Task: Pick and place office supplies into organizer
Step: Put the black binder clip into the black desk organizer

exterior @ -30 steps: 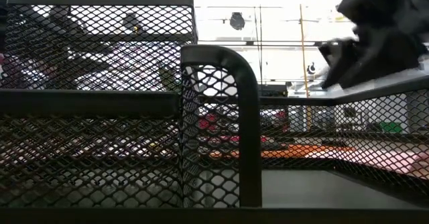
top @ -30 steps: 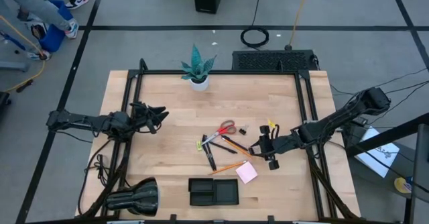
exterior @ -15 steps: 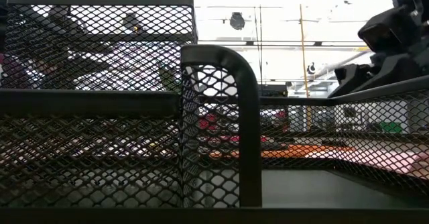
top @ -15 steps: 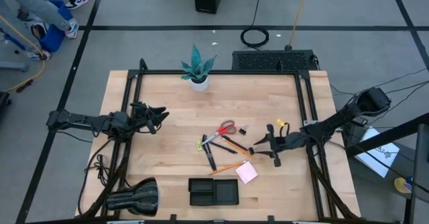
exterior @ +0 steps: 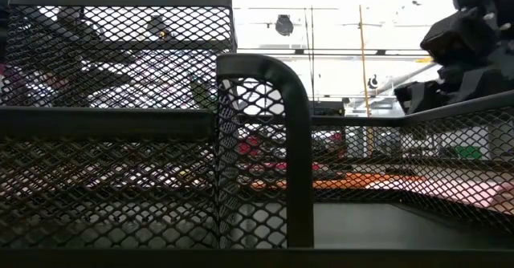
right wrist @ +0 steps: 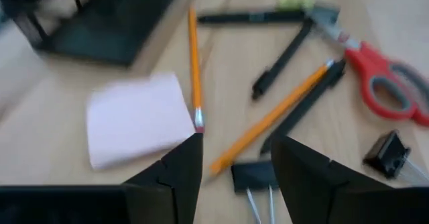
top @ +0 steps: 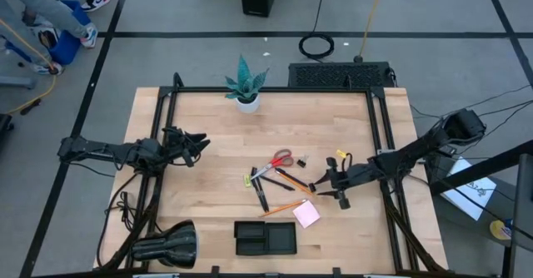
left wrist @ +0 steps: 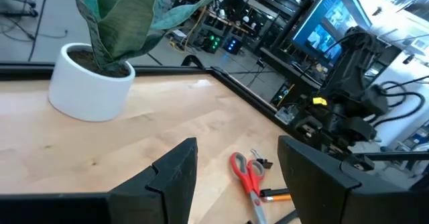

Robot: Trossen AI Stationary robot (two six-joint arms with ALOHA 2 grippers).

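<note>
Right gripper [top: 326, 187] low over desk [top: 208, 136], jaws apart, nothing held. Black clip [right wrist: 253, 177] right ahead, between jaws. Pencils [right wrist: 271, 117], pens [right wrist: 281, 58], red scissors [top: 280, 160], pink note pad [top: 306, 214] lie just beside. Organizer [top: 265, 237] near front edge, nothing in it yet. Tip: go down straight, centre clip, close slow so it does not slide. Left gripper [top: 196, 144] waits far left, jaws apart, empty.

Right gripper [top: 319, 186] reaches in low over the table, fingers parted and empty — left gripper [top: 200, 145] waits open at its side.
</note>
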